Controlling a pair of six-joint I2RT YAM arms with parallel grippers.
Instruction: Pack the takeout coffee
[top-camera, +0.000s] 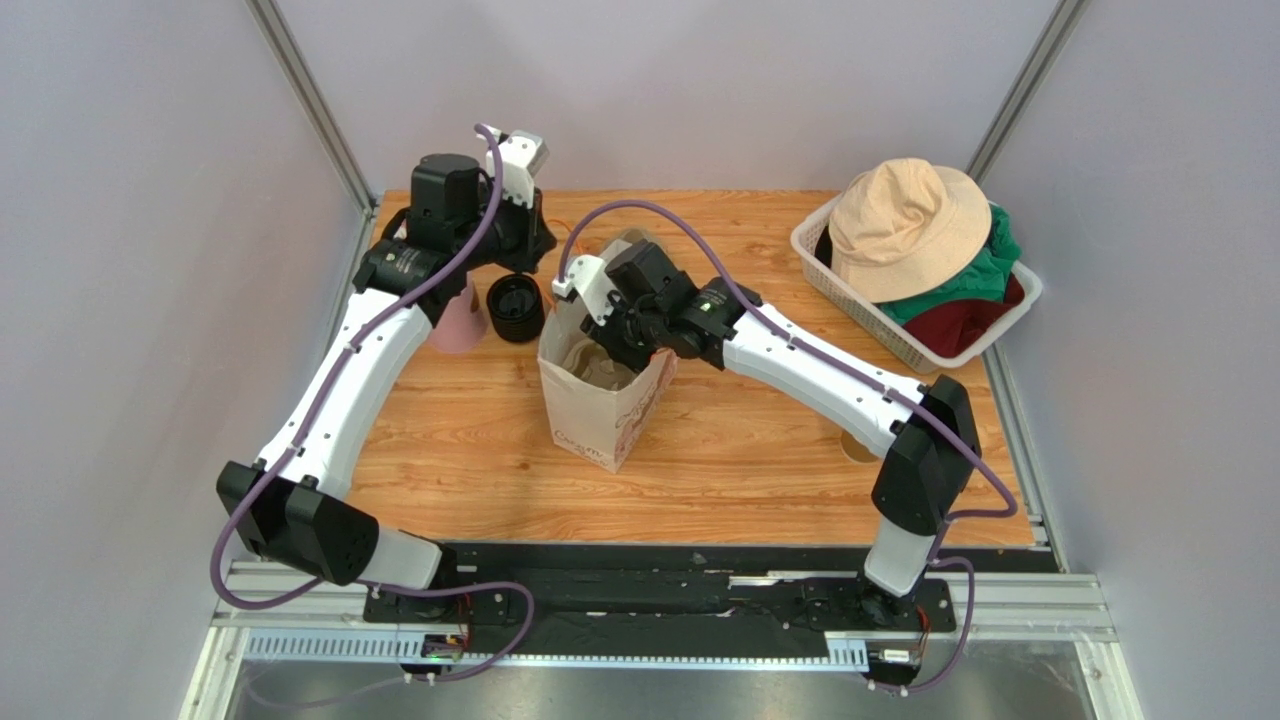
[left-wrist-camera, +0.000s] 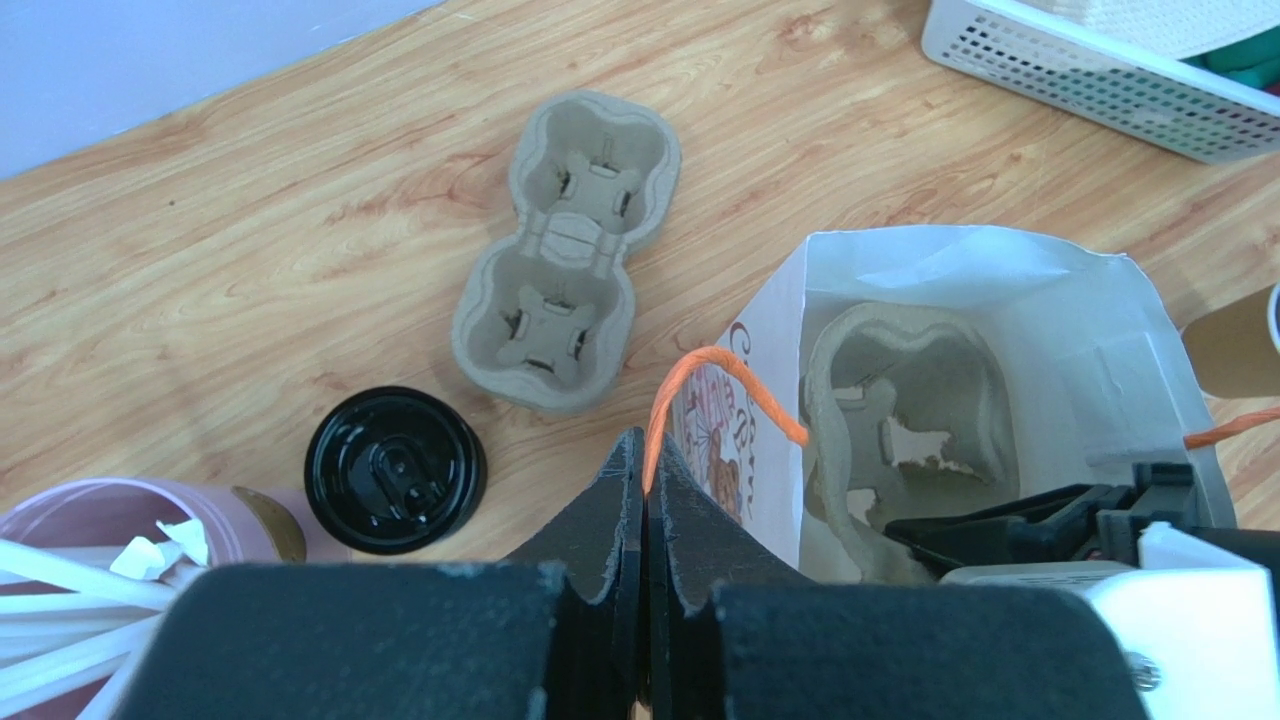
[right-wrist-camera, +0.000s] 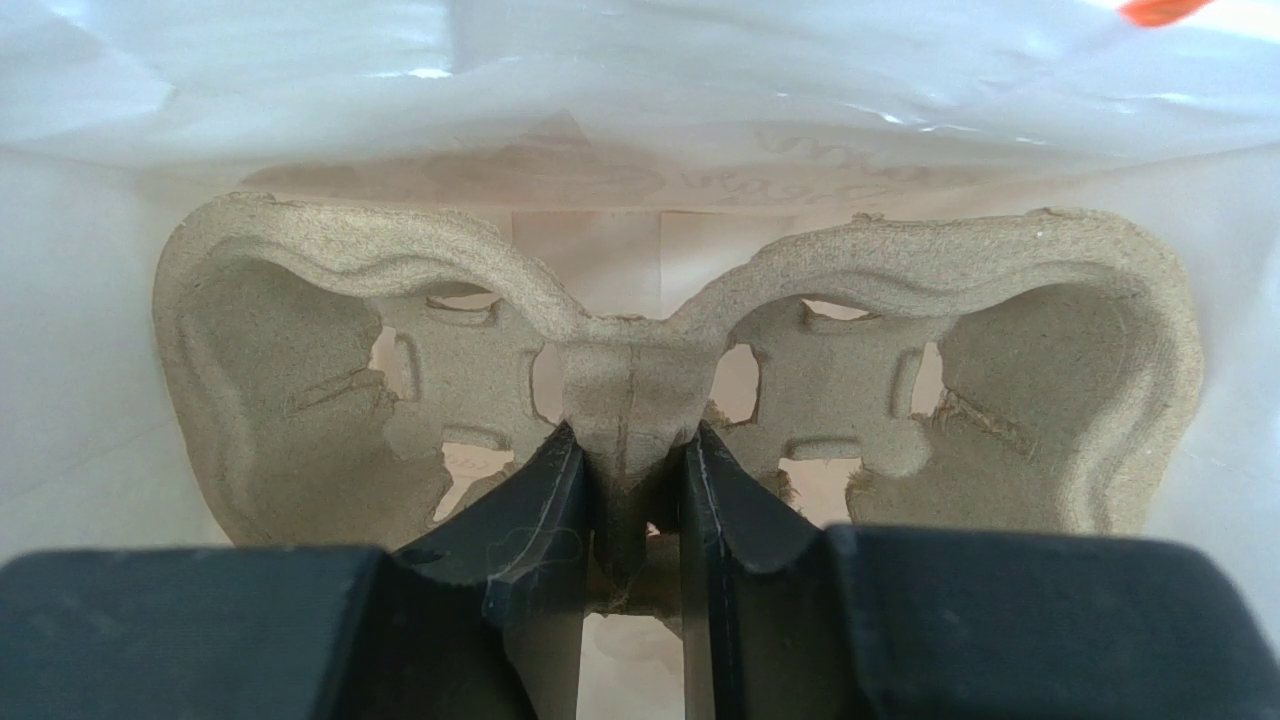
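A white printed paper bag (top-camera: 601, 413) stands open mid-table. My right gripper (right-wrist-camera: 639, 450) reaches down into it, shut on the centre ridge of a grey pulp cup carrier (right-wrist-camera: 301, 345) that sits wells up inside the bag (left-wrist-camera: 962, 278). My left gripper (left-wrist-camera: 646, 450) hovers by the bag's back-left corner, shut on its orange cord handle (left-wrist-camera: 721, 375), which runs from the fingertips to the bag rim. The takeout coffee is partly in view: a brown cup shows right of the bag.
A second pulp carrier (left-wrist-camera: 568, 255) lies flat behind the bag. A black lid pile (left-wrist-camera: 395, 468) and a pink cup of white sticks (left-wrist-camera: 90, 525) sit at the left. A white basket of clothes with a tan hat (top-camera: 909, 225) stands back right. A brown cup (left-wrist-camera: 1225, 342) shows partly.
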